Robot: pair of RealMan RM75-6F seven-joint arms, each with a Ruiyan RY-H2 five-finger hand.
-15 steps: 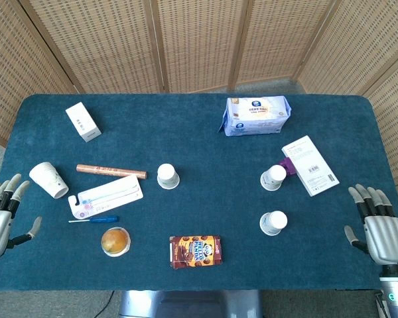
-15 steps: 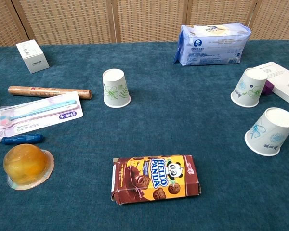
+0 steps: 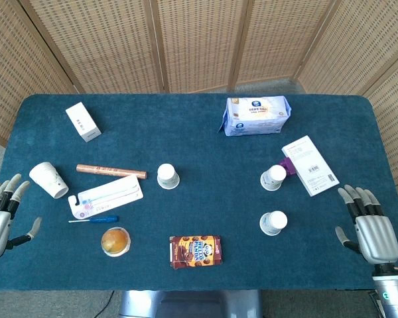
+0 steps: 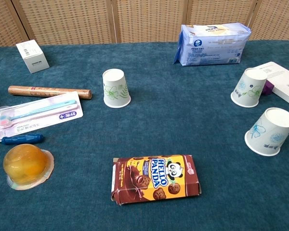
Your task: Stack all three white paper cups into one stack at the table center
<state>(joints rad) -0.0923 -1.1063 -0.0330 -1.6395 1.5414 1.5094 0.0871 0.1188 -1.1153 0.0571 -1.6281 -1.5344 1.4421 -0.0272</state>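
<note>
Blue cloth covers the surface (image 3: 205,212). At its near corners hover the two hands, palms down, fingers spread, holding nothing: the left hand (image 3: 1,215) at the near left edge, the right hand (image 3: 370,225) at the near right edge. Neither shows in the chest view.

Nearest the robot lies a biscuit box (image 4: 156,179) at centre front, with a jelly cup (image 4: 26,166) to its left. Beyond the jelly cup are a blue screwdriver (image 4: 21,139), a toothbrush pack (image 4: 36,117) and a brown tube (image 4: 49,91).

Three white cups stand upside down, apart from one another. The near right cup (image 3: 273,222) stands closest to the right hand, well apart from it, to its left. The far right cup (image 3: 273,177) stands behind it, touching or just beside a purple item (image 3: 290,165) under a white box (image 3: 310,165). The centre cup (image 3: 167,175) stands mid-surface, well apart from both hands.

A fourth cup (image 3: 48,179) lies on its side at the left, beyond the left hand and apart from it.

Farthest back are a small white carton (image 3: 83,122) at left and a tissue pack (image 3: 255,116) at right.
</note>
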